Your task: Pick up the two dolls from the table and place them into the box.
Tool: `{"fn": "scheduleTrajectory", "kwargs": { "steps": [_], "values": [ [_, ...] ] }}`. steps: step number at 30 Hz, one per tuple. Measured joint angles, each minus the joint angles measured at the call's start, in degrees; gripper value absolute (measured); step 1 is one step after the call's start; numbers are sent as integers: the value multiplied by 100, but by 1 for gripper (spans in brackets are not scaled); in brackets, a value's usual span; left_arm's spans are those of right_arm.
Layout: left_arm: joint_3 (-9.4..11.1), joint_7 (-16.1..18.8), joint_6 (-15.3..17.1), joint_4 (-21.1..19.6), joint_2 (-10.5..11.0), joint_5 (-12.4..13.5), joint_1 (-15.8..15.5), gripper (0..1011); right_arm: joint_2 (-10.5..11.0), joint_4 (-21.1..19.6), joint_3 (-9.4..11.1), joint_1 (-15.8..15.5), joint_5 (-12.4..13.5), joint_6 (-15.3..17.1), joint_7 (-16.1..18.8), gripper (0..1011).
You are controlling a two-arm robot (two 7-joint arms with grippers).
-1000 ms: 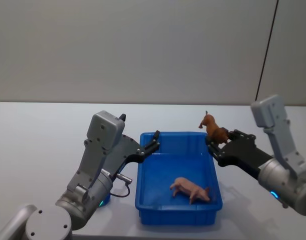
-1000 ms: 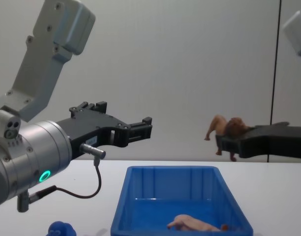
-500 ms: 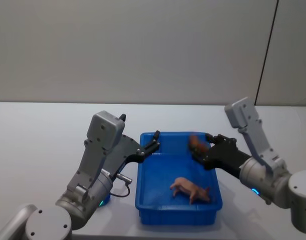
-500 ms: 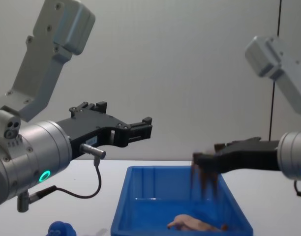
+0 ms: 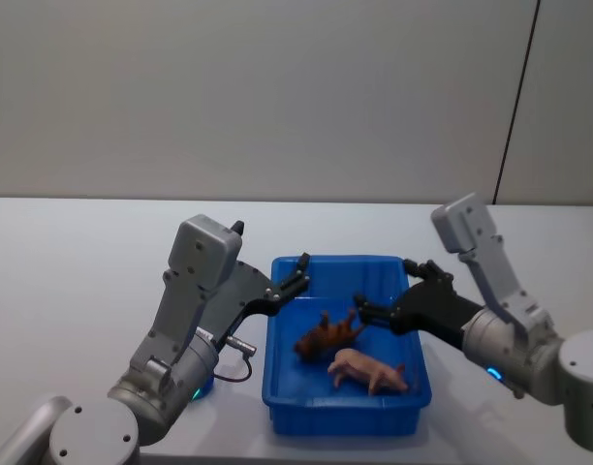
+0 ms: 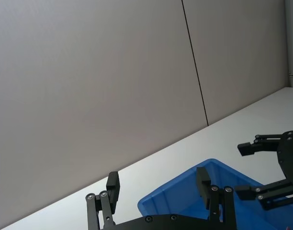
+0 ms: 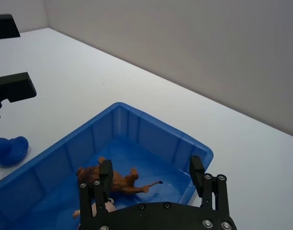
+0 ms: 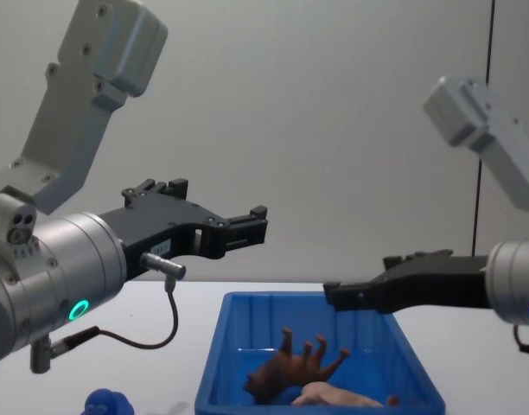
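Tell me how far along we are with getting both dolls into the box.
Looks essentially done: the pink figure lies on the floor of the box, and the lion is inside too, legs up beside it. Nothing is in hand: the right gripper hovers over the box, jaws open and empty; the left gripper is open by the left rim. Probably only retracting the arms is left.

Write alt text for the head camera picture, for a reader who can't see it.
A blue box holds two toy animals, a brown lion tipped over and a pale pink figure beside it. The right gripper hangs open over the box's right side, and the left gripper hangs open at its far left corner.
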Motion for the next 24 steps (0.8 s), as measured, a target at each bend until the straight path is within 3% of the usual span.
{"fn": "scheduleTrajectory", "kwargs": {
  "steps": [3, 13, 24],
  "values": [
    [0, 0, 0, 0, 0, 0, 0, 1003, 73, -59, 59, -51, 96, -114, 19, 1001],
    [0, 0, 0, 0, 0, 0, 0, 1003, 495, -305, 344, -355, 424, -577, 179, 1001],
    [-8, -5, 6, -14, 19, -3, 10, 1003, 801, -371, 535, -573, 581, -818, 292, 1001]
  ]
}}
